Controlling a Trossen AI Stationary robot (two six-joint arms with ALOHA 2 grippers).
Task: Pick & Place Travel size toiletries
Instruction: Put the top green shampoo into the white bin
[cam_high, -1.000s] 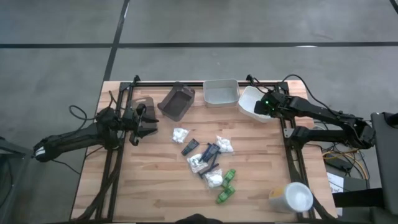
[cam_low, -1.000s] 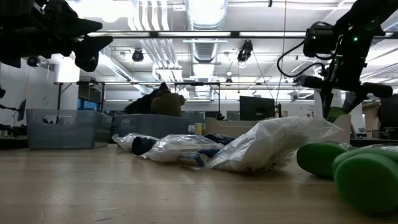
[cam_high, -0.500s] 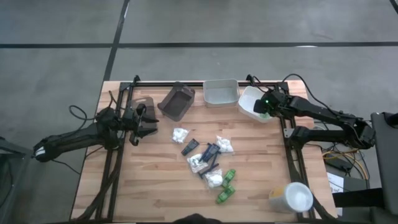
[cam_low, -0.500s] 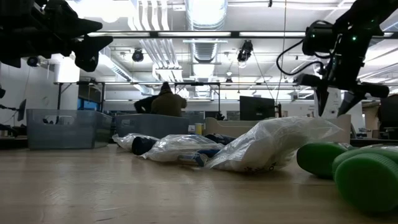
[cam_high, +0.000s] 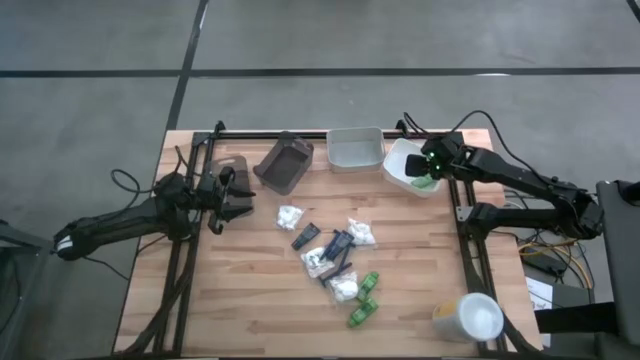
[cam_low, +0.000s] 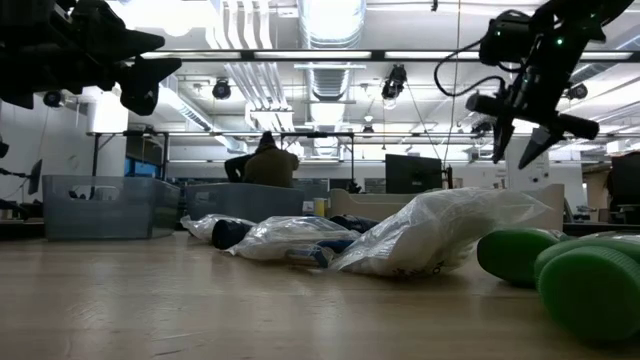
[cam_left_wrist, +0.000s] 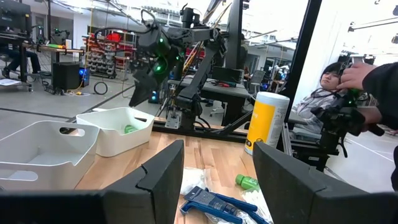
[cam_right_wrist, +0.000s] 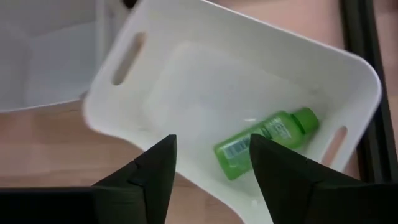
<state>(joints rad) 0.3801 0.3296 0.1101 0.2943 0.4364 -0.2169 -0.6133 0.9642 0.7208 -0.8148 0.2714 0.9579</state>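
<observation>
The travel size toiletries (cam_high: 335, 262) lie loose mid-table: white crinkly packets (cam_high: 290, 216), navy tubes (cam_high: 306, 236) and green bottles (cam_high: 362, 298), the last also in the low view (cam_low: 585, 285). One green bottle (cam_right_wrist: 267, 140) lies on its side inside the white tray (cam_right_wrist: 186, 87), also in the high view (cam_high: 423, 183). My right gripper (cam_right_wrist: 211, 171) hangs open above that tray (cam_high: 400, 165), clear of it, as the low view (cam_low: 520, 135) shows. My left gripper (cam_high: 232, 195) waits open at the table's left, above the wood (cam_left_wrist: 214, 180).
A brown tray (cam_high: 285, 163) and a grey tray (cam_high: 355, 148) stand along the far edge beside the white tray. A big white cup (cam_high: 470, 318) sits at the near right corner. Black frame rails (cam_high: 460, 215) run down both table sides. People are in the room beyond.
My right gripper has let go of a green bottle it held over the white tray, then has risen and drawn a little toward the far edge. The bottle now lies in the tray.
</observation>
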